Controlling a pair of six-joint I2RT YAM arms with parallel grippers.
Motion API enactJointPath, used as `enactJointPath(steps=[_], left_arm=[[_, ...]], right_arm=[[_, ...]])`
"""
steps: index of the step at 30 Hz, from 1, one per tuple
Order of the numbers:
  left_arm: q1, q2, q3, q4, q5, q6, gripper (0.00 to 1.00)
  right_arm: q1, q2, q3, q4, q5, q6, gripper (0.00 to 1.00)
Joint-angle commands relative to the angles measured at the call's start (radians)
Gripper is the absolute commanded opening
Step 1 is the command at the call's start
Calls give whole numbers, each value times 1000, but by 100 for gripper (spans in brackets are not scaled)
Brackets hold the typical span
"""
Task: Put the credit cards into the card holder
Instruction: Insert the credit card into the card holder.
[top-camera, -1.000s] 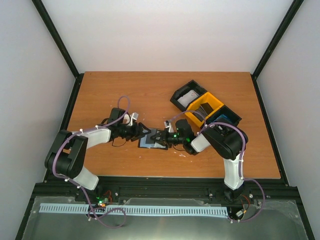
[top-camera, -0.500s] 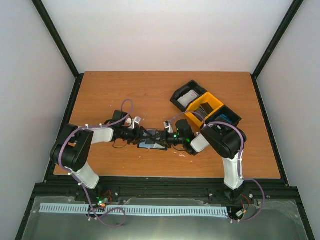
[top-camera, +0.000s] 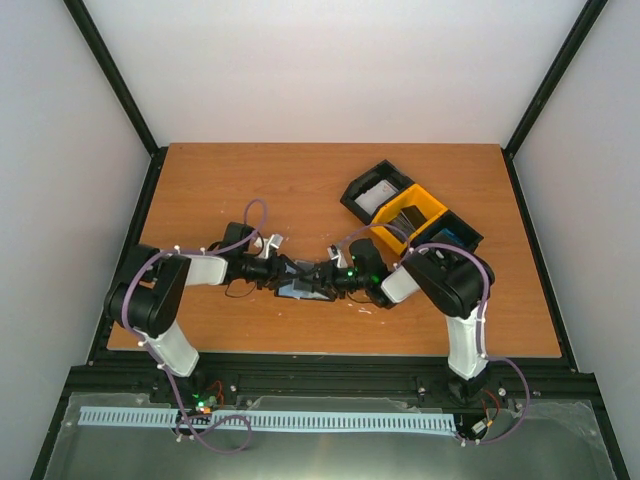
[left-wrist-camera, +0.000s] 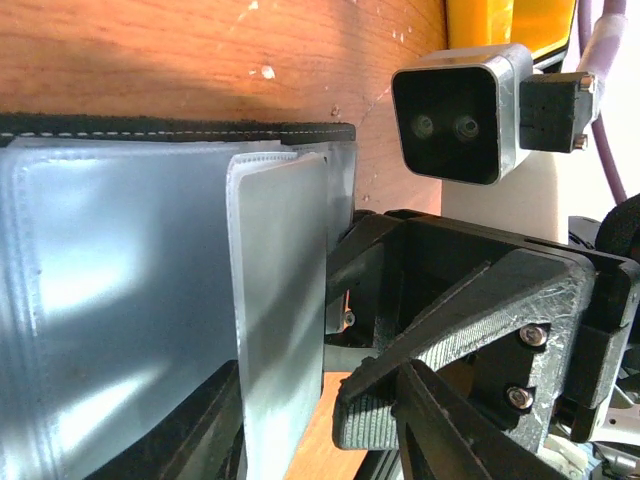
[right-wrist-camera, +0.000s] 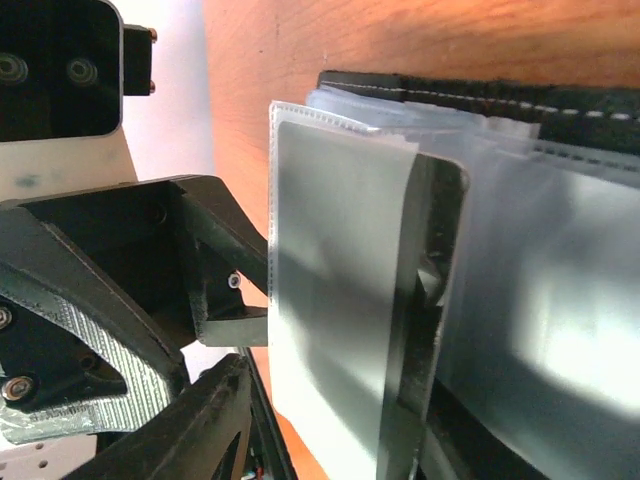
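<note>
From above, the card holder (top-camera: 303, 288) is lying open mid-tabletop (top-camera: 300, 190), slightly toward 6 o'clock. Only the wrist cameras are showing its clear sleeve (right-wrist-camera: 340, 290) standing up, the left end effector (top-camera: 288, 270) and right end effector (top-camera: 320, 276) each gaping half-wide around it.

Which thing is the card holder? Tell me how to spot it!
Find the brown wooden table. Left of the black-and-yellow plastic tray, nearer the front edge, lies the small flat black folding card holder. Only it has shiny see-through pockets.
</note>
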Motion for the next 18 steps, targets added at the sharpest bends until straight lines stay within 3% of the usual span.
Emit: enactJointPath(steps=[1, 7, 18], left_arm=[[8, 32, 2, 46, 37, 11, 39], [8, 58, 10, 56, 39, 22, 30], [8, 118, 62, -2, 32, 83, 21]], right_arm=[[-5, -66, 35, -192, 28, -98, 43], [-5, -123, 64, -379, 61, -185, 52], [-5, -138, 96, -468, 68, -222, 52]])
